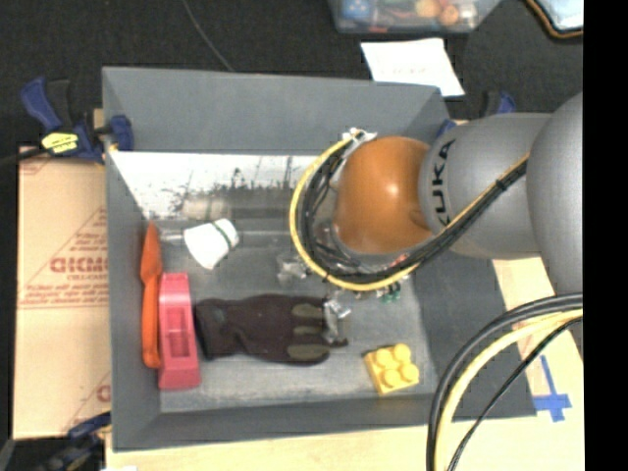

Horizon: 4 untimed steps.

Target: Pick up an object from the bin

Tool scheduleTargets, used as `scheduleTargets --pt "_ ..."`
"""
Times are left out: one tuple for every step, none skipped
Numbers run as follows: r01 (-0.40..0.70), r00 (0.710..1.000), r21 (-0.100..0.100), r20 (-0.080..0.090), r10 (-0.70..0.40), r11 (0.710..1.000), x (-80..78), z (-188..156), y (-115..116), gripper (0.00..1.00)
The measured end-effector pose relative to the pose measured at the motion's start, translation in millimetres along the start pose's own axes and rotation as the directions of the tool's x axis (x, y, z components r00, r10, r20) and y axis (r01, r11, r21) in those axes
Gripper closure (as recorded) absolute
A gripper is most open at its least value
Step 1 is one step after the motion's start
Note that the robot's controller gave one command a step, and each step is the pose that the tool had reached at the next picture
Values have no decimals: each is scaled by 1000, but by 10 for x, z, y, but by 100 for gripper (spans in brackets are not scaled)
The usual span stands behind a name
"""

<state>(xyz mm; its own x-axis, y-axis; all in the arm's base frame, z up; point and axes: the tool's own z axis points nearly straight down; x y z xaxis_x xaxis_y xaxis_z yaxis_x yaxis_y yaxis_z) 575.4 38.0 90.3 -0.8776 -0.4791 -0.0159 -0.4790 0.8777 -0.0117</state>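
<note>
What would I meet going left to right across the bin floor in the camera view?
Long orange tool → pink block → dark glove → yellow toy brick. The white cup overlaps the block and glove sideways, so it is left out.

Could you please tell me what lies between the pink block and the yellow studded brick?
In the camera view, a dark glove lies between the pink block and the yellow studded brick.

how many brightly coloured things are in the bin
3: a long orange strip against the left wall, a pink block right beside it, a yellow studded brick front right. The arm may hide others.
</note>
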Motion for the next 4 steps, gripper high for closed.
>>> scheduleTargets --pt "208 978 4 3 -208 978 -47 142 308 0" --pt "-53 999 3 2 53 999 124 177 521 0" --pt "-9 1000 -1 -8 9 1000 140 38 543 0" --pt "-28 1000 1 2 28 1000 131 -233 588 0"
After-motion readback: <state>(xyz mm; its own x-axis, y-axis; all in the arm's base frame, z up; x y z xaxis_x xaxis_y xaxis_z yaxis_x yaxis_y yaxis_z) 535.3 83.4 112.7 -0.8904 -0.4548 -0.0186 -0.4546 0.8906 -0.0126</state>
